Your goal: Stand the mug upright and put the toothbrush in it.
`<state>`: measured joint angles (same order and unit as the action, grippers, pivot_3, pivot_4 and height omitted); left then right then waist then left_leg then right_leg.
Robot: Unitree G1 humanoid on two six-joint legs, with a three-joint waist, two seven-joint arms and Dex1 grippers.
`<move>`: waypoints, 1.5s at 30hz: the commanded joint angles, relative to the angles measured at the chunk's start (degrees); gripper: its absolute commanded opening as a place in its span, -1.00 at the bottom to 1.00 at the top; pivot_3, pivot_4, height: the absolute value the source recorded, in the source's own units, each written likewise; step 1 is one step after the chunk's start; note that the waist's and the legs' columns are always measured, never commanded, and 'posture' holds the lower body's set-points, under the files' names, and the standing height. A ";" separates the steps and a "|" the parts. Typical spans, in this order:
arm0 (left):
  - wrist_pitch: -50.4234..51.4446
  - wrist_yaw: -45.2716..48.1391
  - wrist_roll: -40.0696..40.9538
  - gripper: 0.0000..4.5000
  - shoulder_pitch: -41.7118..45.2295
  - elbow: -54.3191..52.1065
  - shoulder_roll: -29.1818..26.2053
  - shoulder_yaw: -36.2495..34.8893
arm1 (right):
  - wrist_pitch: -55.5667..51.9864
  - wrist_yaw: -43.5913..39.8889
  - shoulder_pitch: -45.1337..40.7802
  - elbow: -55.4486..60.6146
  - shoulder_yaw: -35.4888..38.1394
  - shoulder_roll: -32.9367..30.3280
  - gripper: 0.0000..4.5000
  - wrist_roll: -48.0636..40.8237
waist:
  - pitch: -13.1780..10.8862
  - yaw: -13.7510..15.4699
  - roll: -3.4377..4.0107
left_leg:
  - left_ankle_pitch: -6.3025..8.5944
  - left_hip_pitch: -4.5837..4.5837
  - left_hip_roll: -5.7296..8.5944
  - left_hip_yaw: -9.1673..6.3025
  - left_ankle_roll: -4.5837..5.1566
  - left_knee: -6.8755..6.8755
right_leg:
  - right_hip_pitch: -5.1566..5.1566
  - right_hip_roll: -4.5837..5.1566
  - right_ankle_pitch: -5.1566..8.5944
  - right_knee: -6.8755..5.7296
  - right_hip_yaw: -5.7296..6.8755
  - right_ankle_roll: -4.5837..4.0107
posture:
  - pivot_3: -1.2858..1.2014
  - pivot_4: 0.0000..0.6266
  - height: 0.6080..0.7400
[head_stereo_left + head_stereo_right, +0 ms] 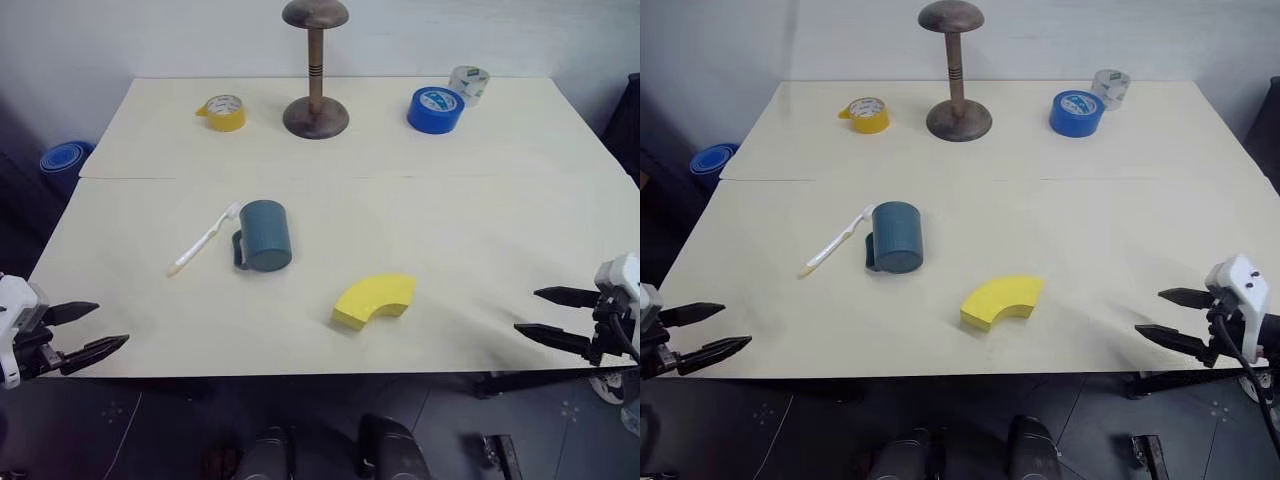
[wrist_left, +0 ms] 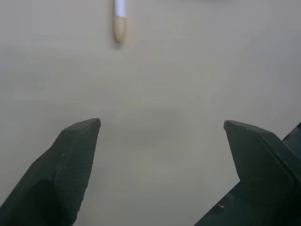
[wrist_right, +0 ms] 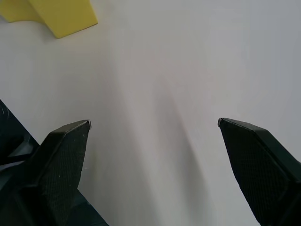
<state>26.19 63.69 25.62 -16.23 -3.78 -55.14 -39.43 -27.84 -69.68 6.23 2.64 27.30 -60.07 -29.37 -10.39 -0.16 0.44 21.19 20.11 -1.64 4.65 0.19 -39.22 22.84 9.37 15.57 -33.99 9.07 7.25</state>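
The dark teal mug (image 1: pixel 265 235) sits mid-table with its handle to the left and a closed teal end facing the front, lying on its side. Just left of it, almost touching, lies the white toothbrush (image 1: pixel 205 240), slanted with its bristle head by the mug and its pale orange end (image 2: pixel 120 28) toward the front left. My left gripper (image 1: pixel 113 324) hovers open at the table's front left edge, well short of the toothbrush. At the front right edge my right gripper (image 1: pixel 525 310) is open and holds nothing.
A yellow curved foam block (image 1: pixel 373 300) lies right of and nearer than the mug. At the back stand a wooden stand (image 1: pixel 315 105), a yellow tape roll (image 1: pixel 223 112), a blue tape roll (image 1: pixel 435 108) and a clear tape roll (image 1: pixel 468 84).
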 commanded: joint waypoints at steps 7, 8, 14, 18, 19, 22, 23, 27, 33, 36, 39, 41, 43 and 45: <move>0.63 -1.02 0.60 0.99 -0.76 -2.01 0.46 -1.11 | 0.45 -0.03 -1.00 1.65 1.02 -0.64 1.00 -0.24 | 0.00 0.02 0.00 | 0.00 0.00 0.00 0.00 0.01 0.00 | 0.00 0.00 0.00 0.00 -0.01 0.00 | 0.03 -0.52 1.00; 0.70 -1.14 0.65 0.99 -0.80 -2.14 0.56 -1.14 | 0.37 0.01 -1.06 1.69 0.98 -0.60 1.00 -0.27 | 0.00 0.03 0.00 | 0.01 0.00 0.00 0.00 0.01 0.00 | 0.00 0.00 0.00 0.00 -0.01 0.00 | 0.03 -0.52 1.00; 1.64 -1.44 1.44 0.99 -1.26 -2.96 1.32 -1.33 | -2.25 1.11 -1.98 2.24 0.83 0.14 1.00 -1.67 | 0.00 0.04 0.00 | 0.01 0.00 0.00 0.00 0.01 0.00 | 0.00 0.00 0.00 0.01 -0.01 0.00 | 0.03 -0.52 1.00; 3.00 -0.38 3.51 0.99 -2.23 -6.97 1.94 -0.23 | -3.45 1.03 -2.87 3.24 0.36 0.20 1.00 -2.71 | 0.00 0.04 0.00 | 0.01 0.00 -0.01 0.00 0.01 0.00 | 0.00 0.00 0.00 0.00 -0.01 -0.01 | 0.03 -0.52 1.00; 4.19 -0.19 4.88 0.99 -2.21 -9.13 2.06 0.30 | -3.77 0.85 -3.17 3.92 0.03 0.16 1.00 -3.15 | 0.00 0.03 0.00 | 0.01 0.00 -0.01 0.00 0.01 0.00 | 0.00 0.00 0.00 0.00 -0.01 -0.01 | 0.03 -0.52 1.00; 7.87 -0.57 8.69 0.99 -0.83 -15.49 1.87 1.88 | -4.31 1.18 -5.32 5.94 -1.77 0.49 1.00 -3.89 | 0.00 0.12 0.00 | 0.01 0.00 -0.02 -0.01 0.01 0.00 | 0.00 0.00 -0.01 0.00 -0.03 -0.01 | 0.03 -0.52 1.00; 9.83 -0.86 10.74 0.99 0.01 -18.42 1.45 2.81 | -4.00 1.59 -6.54 6.72 -3.12 0.85 1.00 -3.73 | 0.00 0.12 0.00 | 0.01 0.00 -0.02 -0.01 0.01 -0.01 | 0.00 0.01 -0.01 -0.01 -0.04 -0.01 | 0.03 -0.52 1.00; 14.88 -1.09 16.24 0.99 4.14 -26.14 -0.96 7.09 | -3.03 1.77 -11.95 8.55 -8.86 2.62 1.00 -3.63 | 0.00 0.10 -0.01 | 0.00 0.00 -0.02 -0.03 -0.01 -0.04 | 0.00 0.00 -0.02 -0.04 -0.06 -0.03 | 0.03 -0.52 1.00; 17.47 -1.62 22.14 0.99 17.53 -30.92 -2.78 17.42 | -3.25 1.37 -22.29 10.14 -20.59 8.45 1.00 -3.01 | 0.00 0.10 0.01 | -0.02 0.00 -0.01 -0.03 -0.05 -0.08 | 0.00 -0.04 -0.02 -0.08 -0.06 -0.03 | 0.03 -0.52 1.00; 18.01 -2.56 22.67 0.99 22.75 -29.96 -2.59 20.93 | -2.40 2.28 -26.07 8.81 -24.47 11.17 1.00 -1.47 | -0.01 0.10 0.01 | -0.02 0.01 0.00 -0.03 -0.06 -0.09 | 0.00 -0.07 -0.02 -0.11 -0.03 -0.03 | 0.03 -0.52 1.00; 17.43 -2.15 22.13 0.99 26.20 -28.55 -2.49 23.15 | -0.46 1.82 -28.80 6.59 -27.38 13.25 1.00 0.51 | 0.00 0.11 0.01 | -0.02 0.03 0.00 -0.03 -0.06 -0.09 | 0.01 -0.09 -0.02 -0.07 -0.03 -0.03 | 0.03 -0.52 1.00; 16.78 -1.87 21.26 0.99 27.48 -27.51 -2.49 24.05 | 0.68 1.01 -29.25 6.30 -28.41 13.79 1.00 0.98 | 0.00 0.11 0.01 | -0.02 0.04 0.00 -0.04 -0.06 -0.09 | 0.01 -0.09 -0.02 -0.06 -0.02 -0.03 | 0.03 -0.52 1.00; 16.44 -1.71 20.76 0.99 28.16 -26.66 -2.50 24.54 | 1.04 1.15 -29.66 6.00 -28.95 14.43 1.00 1.42 | 0.00 0.18 0.01 | -0.02 0.05 0.01 -0.04 -0.06 -0.09 | 0.01 -0.09 -0.02 -0.04 -0.01 -0.03 | 0.03 -0.52 1.00; 15.86 -1.74 20.27 0.99 28.86 -25.95 -2.34 25.05 | 2.50 1.13 -30.21 4.84 -30.39 15.00 1.00 3.02 | -0.01 0.18 0.01 | -0.02 0.05 0.00 -0.06 -0.06 -0.09 | 0.01 -0.09 -0.02 -0.06 0.01 -0.03 | 0.03 -0.52 1.00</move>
<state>43.54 61.57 46.67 11.11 -30.39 -57.19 -14.73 -27.86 -68.20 -22.65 8.31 -2.15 -45.78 -28.03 -10.40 0.02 0.45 21.17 20.17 -1.64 4.59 0.13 -39.32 22.85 9.27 15.55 -34.04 9.07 7.23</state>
